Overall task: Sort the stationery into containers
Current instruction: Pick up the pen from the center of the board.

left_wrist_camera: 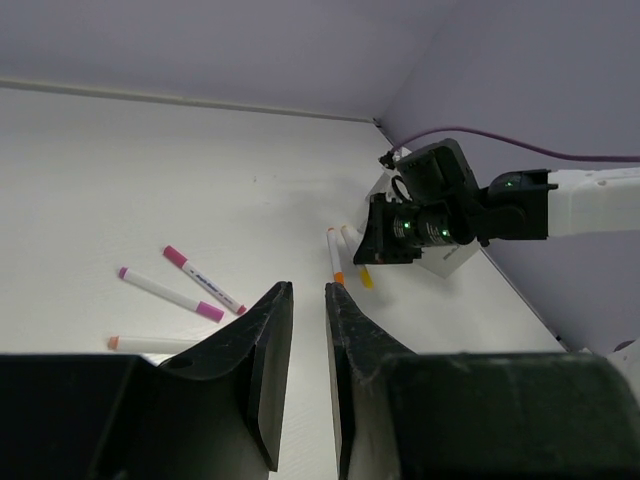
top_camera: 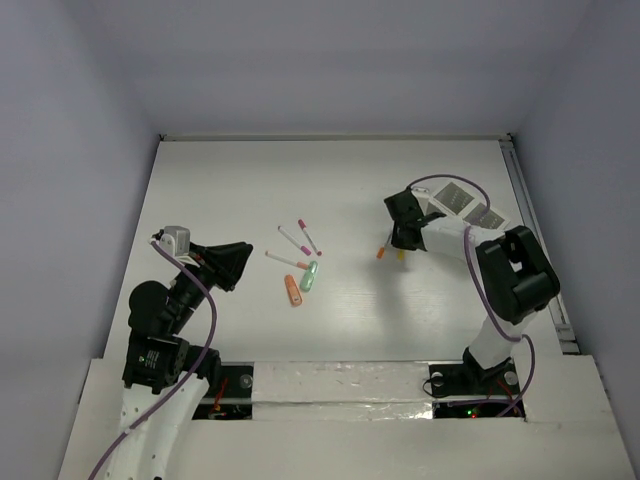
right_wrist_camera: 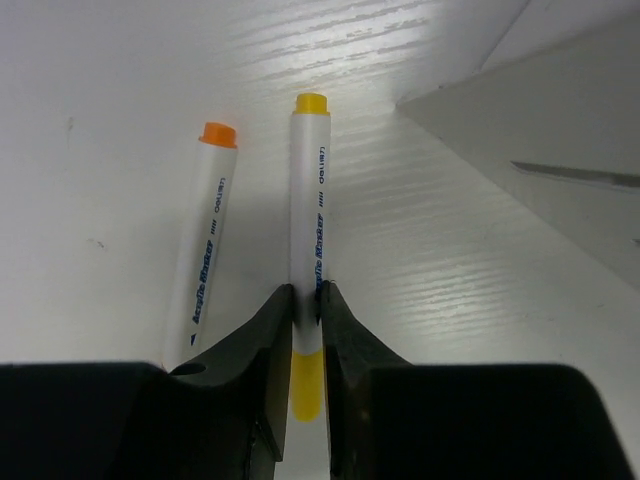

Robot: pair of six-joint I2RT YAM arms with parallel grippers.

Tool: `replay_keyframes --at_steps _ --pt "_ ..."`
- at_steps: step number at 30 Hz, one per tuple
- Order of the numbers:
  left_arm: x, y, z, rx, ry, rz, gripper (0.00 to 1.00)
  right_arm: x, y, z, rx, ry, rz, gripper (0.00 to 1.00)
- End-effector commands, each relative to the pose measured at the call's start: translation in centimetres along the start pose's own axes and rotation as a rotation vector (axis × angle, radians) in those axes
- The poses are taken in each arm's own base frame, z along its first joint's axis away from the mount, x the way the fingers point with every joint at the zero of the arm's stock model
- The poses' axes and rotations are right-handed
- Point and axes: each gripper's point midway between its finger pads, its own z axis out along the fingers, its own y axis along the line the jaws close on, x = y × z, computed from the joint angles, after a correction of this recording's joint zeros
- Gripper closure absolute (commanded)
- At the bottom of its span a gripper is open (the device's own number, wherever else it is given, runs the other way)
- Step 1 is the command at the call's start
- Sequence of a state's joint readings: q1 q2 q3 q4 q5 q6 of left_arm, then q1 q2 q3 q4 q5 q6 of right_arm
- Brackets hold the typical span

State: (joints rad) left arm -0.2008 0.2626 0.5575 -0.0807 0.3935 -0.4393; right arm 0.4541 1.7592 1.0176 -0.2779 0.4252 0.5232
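My right gripper is shut on a thin white pen with yellow ends, low over the table just left of the white organiser box. A white pen with an orange cap lies beside it. Mid-table lie two pink-tipped pens, a thin orange-tipped pen, a stubby orange marker and a stubby mint-green one. My left gripper hovers left of them, jaws nearly together with a narrow gap, holding nothing.
The box stands at the right side of the table near a metal rail along the right edge. Grey walls close in the table on three sides. The right arm's purple cable loops over the box.
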Motion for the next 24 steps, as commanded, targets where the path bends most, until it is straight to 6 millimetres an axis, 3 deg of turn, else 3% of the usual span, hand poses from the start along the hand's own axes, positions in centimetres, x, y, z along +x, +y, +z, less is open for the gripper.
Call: replay_keyframes --at_steps 1,6,10,11,16,24 --pt "-2.0 -1.4 -0.4 0.045 -0.058 0.031 0.83 1.5 0.7 -1.5 -0.040 -0.001 0.010 0.83" --pt "-2.0 -1.5 -0.4 0.047 -0.058 0.032 0.83 3.8 1.0 -3.5 -0.072 0.011 0.010 0.80" --pt "-2.0 -1.5 -0.4 0.048 -0.057 0.032 0.83 3.5 0.6 -4.4 -0.083 -0.008 0.020 0.55" --pt "-2.0 -1.5 -0.4 0.051 -0.059 0.033 0.83 3.1 0.5 -4.6 -0.082 -0.020 0.018 0.54" --pt "-2.1 -1.5 -0.4 0.049 -0.062 0.034 0.83 1.3 1.1 -4.2 -0.055 -0.041 -0.024 0.56" --pt "-2.1 -1.5 -0.4 0.049 -0.059 0.034 0.83 1.8 0.6 -1.2 -0.017 -0.014 -0.025 0.61"
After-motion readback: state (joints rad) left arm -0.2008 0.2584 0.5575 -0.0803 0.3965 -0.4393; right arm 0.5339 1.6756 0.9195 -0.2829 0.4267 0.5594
